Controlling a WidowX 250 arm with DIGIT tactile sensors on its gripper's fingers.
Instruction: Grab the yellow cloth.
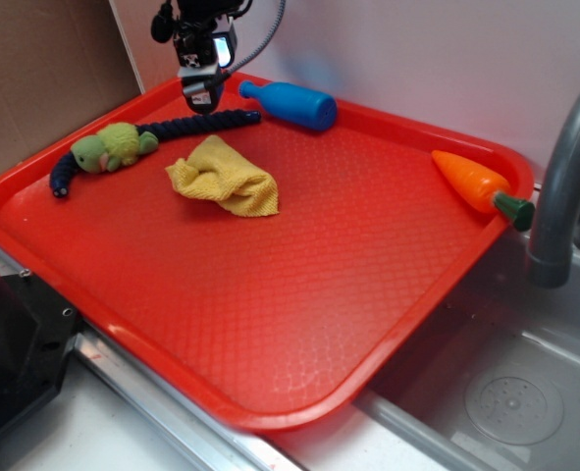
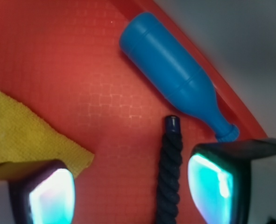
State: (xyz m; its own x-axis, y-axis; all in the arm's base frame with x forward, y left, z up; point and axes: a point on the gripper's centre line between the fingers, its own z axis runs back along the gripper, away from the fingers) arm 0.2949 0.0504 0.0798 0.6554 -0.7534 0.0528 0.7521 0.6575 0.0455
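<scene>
Gripper (image 1: 202, 98): one, hung above the far left part of the tray, its two pads spread apart with nothing between them but the dark rope end below.

Crumpled mustard-yellow terry cloth (image 1: 223, 177): one, lying on the tray floor, apart from the gripper, on the side nearer the exterior camera and a little toward the tray's middle. In the wrist view the cloth (image 2: 25, 135) showed only as a corner at the left edge, partly behind the left pad (image 2: 44, 196), so it lay off to one side and not between the pads. Long axis judged to run slantwise, from the plush toy's side toward the tray's centre. The coming move would call for a shift toward the cloth, then a descent.

Red moulded plastic tray with raised rim (image 1: 270, 324): one, resting on the worktop beside a sink.

Blue plastic bottle (image 1: 291, 103): one, lying on its side just beyond the gripper by the far rim.

Yellow-green plush toy with dark-blue rope tail (image 1: 113, 147): one; tail end directly under the gripper.

Orange plastic carrot with green top (image 1: 478, 183): one, well apart.
</scene>
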